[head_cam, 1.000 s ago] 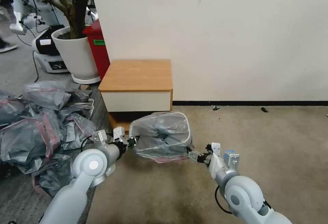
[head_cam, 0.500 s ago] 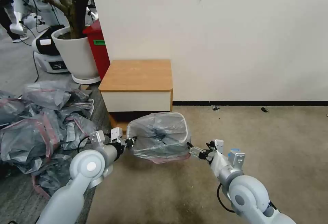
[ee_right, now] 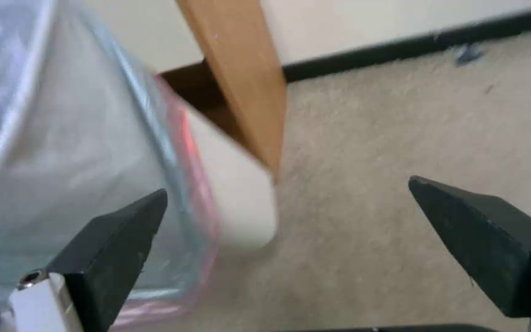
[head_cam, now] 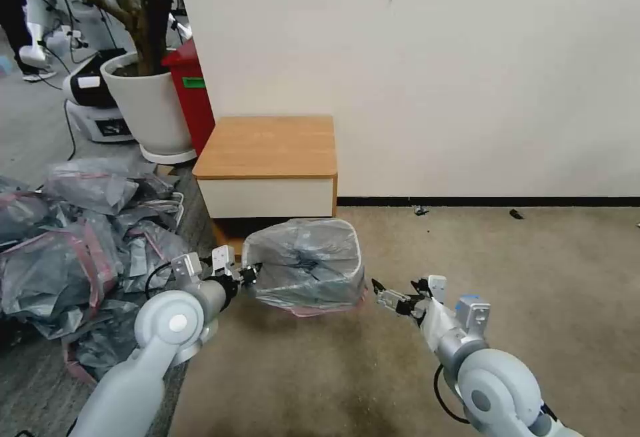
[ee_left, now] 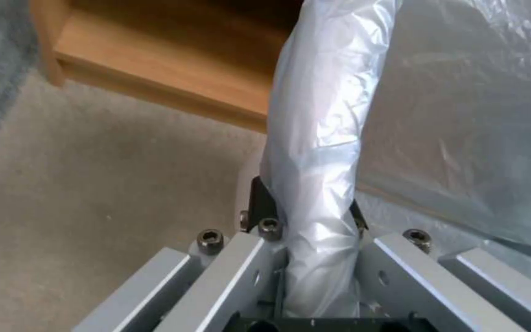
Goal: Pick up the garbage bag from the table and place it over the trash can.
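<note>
With the thin grey pink-rimmed garbage bag [head_cam: 303, 265] draped over the cream plastic trash can [ee_right: 241, 207], our left gripper [head_cam: 248, 275] pinching its side and right gripper [head_cam: 383, 294] wide open, the film could perhaps tear or tip the can.

Even, diffuse indoor light is filling my head view; my arms are casting only faint, soft shadows on the carpet [head_cam: 533, 257]. The garbage bag [head_cam: 303, 267] is showing pale glare on its wrinkles. My right wrist view is smearing with motion blur, my fingertips [ee_right: 118, 244] staying sharper. My left wrist view is reading slightly soft, with white sheen on the plastic.
</note>
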